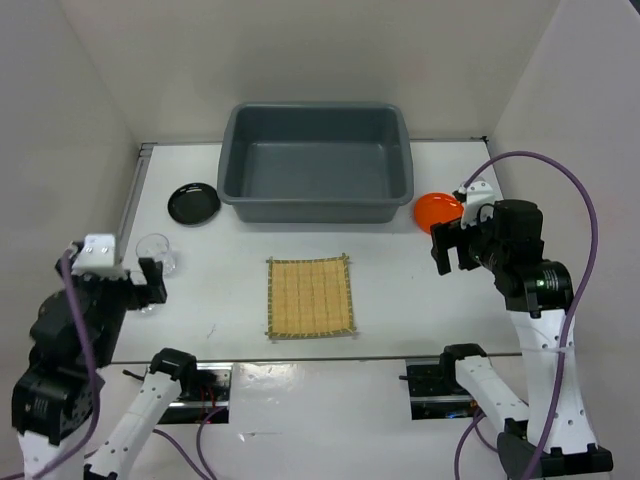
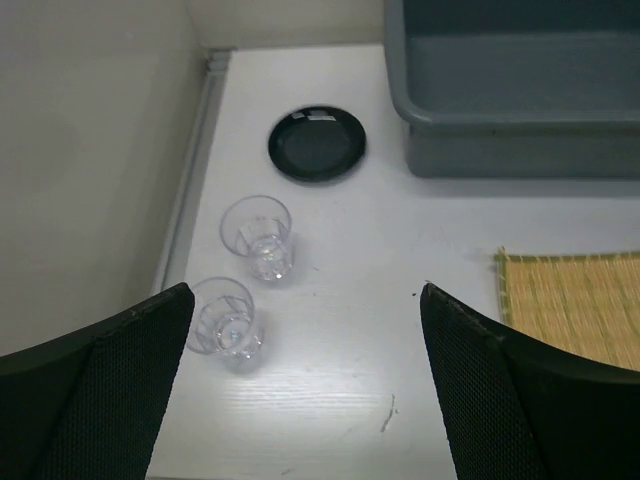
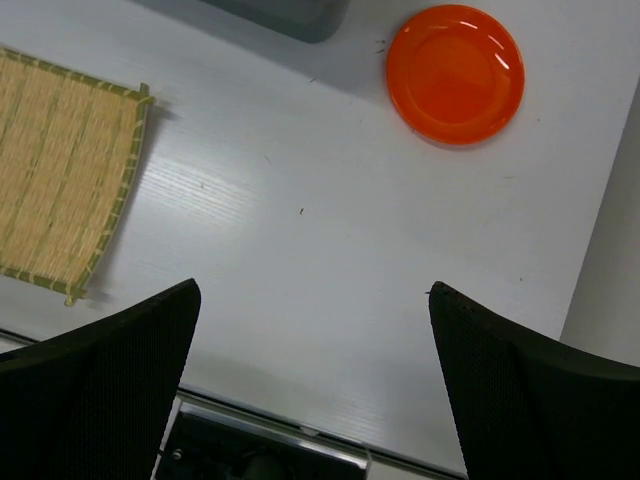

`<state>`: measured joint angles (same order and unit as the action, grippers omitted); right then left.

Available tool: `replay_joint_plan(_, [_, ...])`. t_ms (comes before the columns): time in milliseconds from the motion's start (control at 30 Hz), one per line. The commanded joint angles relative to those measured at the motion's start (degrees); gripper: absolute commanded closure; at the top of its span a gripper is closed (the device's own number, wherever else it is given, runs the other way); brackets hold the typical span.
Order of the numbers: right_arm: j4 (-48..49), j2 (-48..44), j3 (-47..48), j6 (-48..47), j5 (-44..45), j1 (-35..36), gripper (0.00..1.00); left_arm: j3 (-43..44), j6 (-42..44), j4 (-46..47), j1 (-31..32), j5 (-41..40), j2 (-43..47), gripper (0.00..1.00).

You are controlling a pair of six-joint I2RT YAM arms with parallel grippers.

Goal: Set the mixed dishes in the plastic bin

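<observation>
The large dark grey plastic bin stands empty at the back centre. The black plate lies left of it, the orange plate right of it. The yellow woven mat lies flat in front of the bin. Two clear glass cups stand upright at the left. My left gripper is open and empty, held above the table just right of the nearer cup. My right gripper is open and empty, above the table in front of the orange plate.
White walls close in the table at the left, back and right. A metal rail runs along the left edge. The table's front edge shows low in the right wrist view. The bin's corner shows in the right wrist view.
</observation>
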<state>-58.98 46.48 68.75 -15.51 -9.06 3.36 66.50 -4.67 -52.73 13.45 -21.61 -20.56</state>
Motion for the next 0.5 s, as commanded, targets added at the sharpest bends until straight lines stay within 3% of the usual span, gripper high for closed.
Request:
replay_joint_plan(0, [-2.3,0.3,3.0,-1.9,-2.3,1.0,0.01,5.4,1.5,0.1,-2.5,10.2,-13.6,0.0])
replay_joint_plan(67, [-3.8,0.3,3.5,-5.9,-6.3,1.0,0.01,13.3,-1.4,-1.1,-3.1,12.6,-22.0,0.0])
replay_joint_plan(200, [-6.5,5.7,3.5,-12.6,-14.0,1.0,0.01,16.5,-14.7,-1.8,-3.1,22.2,-30.1,0.0])
replay_joint_plan(267, [-6.5,9.8,3.0,-14.1,-15.9,1.0,0.01,13.2,-21.1,-1.7,-1.8,31.9,-35.4,0.0])
replay_joint_plan(300, [-6.5,14.7,3.0,-14.6,-16.4,1.6,0.01,6.8,-22.8,2.3,-0.7,34.0,-36.0,0.0])
replay_joint_plan(367, [-7.1,19.5,3.5,-14.6,-17.0,2.8,0.01,0.2,-28.7,6.6,2.6,33.3,-33.9,0.0])
replay_joint_plan(467, [-7.1,26.8,3.5,-14.6,-16.4,3.3,0.01,-8.9,-29.4,8.6,3.9,35.3,-34.9,0.0])
